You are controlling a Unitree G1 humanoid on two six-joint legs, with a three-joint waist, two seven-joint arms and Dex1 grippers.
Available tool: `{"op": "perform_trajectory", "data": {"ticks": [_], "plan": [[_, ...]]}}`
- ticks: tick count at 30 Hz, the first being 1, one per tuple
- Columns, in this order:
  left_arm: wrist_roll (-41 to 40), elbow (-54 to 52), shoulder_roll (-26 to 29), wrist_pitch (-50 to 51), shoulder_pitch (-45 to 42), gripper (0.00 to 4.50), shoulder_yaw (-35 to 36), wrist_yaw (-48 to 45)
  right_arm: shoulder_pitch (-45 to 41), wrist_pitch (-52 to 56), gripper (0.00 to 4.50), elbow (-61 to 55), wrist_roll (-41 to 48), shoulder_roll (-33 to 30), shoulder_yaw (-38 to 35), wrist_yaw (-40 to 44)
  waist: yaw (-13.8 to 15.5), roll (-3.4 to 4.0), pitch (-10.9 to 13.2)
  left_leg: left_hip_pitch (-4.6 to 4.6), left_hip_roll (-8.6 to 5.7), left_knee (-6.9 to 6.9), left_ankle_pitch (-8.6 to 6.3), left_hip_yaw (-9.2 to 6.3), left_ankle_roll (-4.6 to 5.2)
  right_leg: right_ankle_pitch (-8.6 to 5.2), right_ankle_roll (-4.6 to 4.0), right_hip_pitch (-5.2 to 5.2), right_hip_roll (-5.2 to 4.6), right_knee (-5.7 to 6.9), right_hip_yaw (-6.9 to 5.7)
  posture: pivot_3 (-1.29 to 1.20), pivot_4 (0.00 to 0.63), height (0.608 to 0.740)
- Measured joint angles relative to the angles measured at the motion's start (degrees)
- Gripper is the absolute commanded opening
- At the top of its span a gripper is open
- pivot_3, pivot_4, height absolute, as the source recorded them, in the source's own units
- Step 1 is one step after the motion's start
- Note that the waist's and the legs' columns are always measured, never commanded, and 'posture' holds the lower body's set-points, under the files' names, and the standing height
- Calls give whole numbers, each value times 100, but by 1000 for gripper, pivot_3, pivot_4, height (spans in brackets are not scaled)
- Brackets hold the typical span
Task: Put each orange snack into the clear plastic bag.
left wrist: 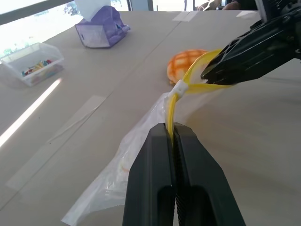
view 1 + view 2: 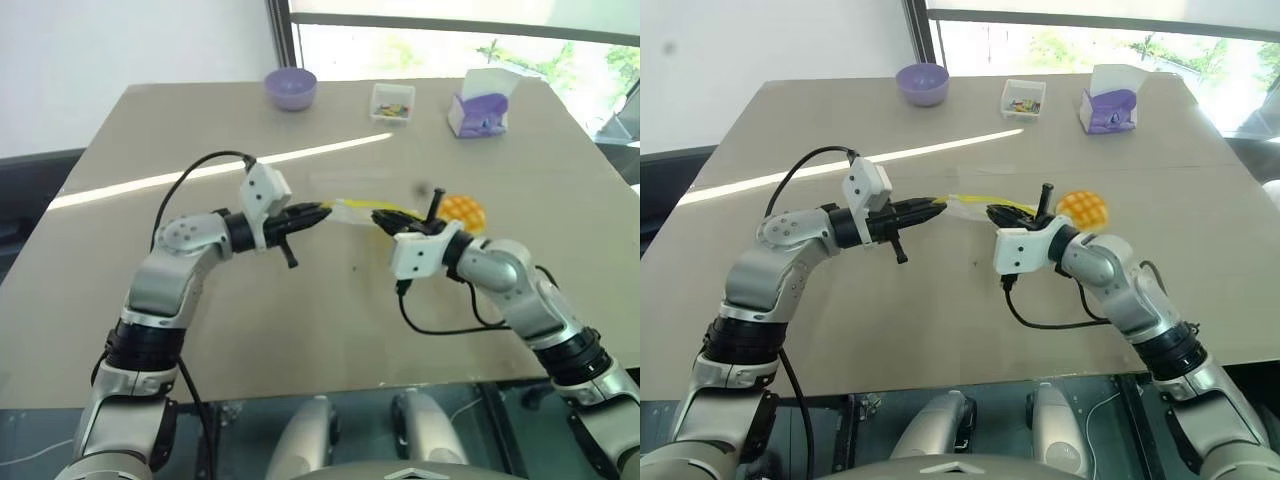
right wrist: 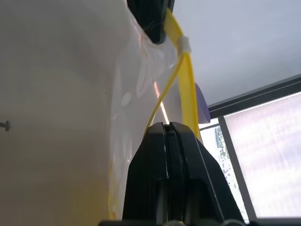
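The bag (image 1: pixel 141 141) is nearly see-through, so in the eye views its body is hard to pick out against the desk (image 2: pixel 200 330); only its yellow strip (image 1: pixel 188 80) shows clearly. Any print on it is too faint to read. The snack (image 2: pixel 464 210) is partly hidden behind the right gripper (image 2: pixel 385 222) and its wrist in the eye views, leaving just its upper dome with the criss-cross grid in sight.

The bag hangs stretched above the desk between the two grippers. The left gripper (image 1: pixel 173 129) has its fingers clamped together on the yellow strip at one end of the mouth; the right gripper's fingers are shut and poked into the loop of the strip at the other end. A small white slider (image 1: pixel 181 87) sits on the strip between them.

The snack lies on the desk just behind the right gripper, apart from both sets of fingers and outside the bag.

Far back on the desk stand a purple bowl (image 2: pixel 290 88), a small clear box (image 2: pixel 392 102) and a purple tissue box (image 2: pixel 480 102).
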Motion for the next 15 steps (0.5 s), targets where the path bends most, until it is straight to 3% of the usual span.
{"op": "perform_trajectory", "data": {"ticks": [4,9,15], "plan": [[125,-145,3,-392,134,0,-61,-126,12,309,38,211,269,122,-30,291,-3,0,0,4,2,0,0,1,0,0,0,3,0,-1,1,0,150,740],[473,-172,38,-1017,431,0,-282,-291,118,1858,38,439,1136,867,-327,612,3,0,0,5,4,-1,-1,1,1,0,-1,5,0,-1,2,0,150,740],[891,-170,305,-1633,807,0,-342,-456,125,3246,38,384,1545,1264,-488,590,8,1,0,6,5,-1,-5,-1,9,0,-1,5,0,-2,1,0,150,740]]}}
